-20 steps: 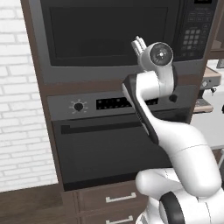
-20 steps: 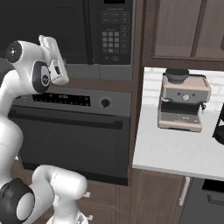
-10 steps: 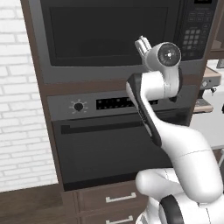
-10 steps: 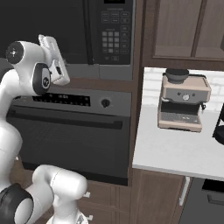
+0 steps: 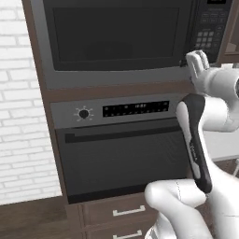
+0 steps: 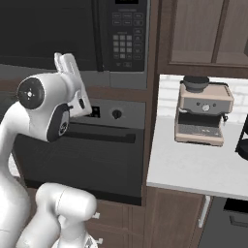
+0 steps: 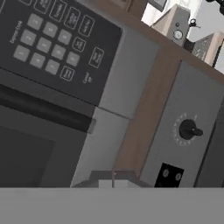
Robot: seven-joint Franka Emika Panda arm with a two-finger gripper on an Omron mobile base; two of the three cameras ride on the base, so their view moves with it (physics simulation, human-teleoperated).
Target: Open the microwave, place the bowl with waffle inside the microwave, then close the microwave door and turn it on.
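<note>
Here there is one microwave [image 5: 116, 42], built into the wall, and its door [image 5: 112, 39] is shut flat. The bowl and waffle cannot be seen, since the dark window shows nothing inside. Right under the microwave is one oven [image 5: 121, 149], with two round knobs [image 5: 84, 113] and one long display strip [image 5: 136, 108]. Below the oven are two drawers [image 5: 126, 212], each with a pale handle. At the right end of the microwave is one black keypad [image 6: 123, 36]. The one claw [image 6: 66, 65] is clenched tight with nothing in it. It points up, close to the microwave's lower right corner, just below the keypad. The white arm covers part of the oven's right side. Right of the microwave is a white counter [image 6: 193, 167] with one coffee machine [image 6: 202, 116] on it.
</note>
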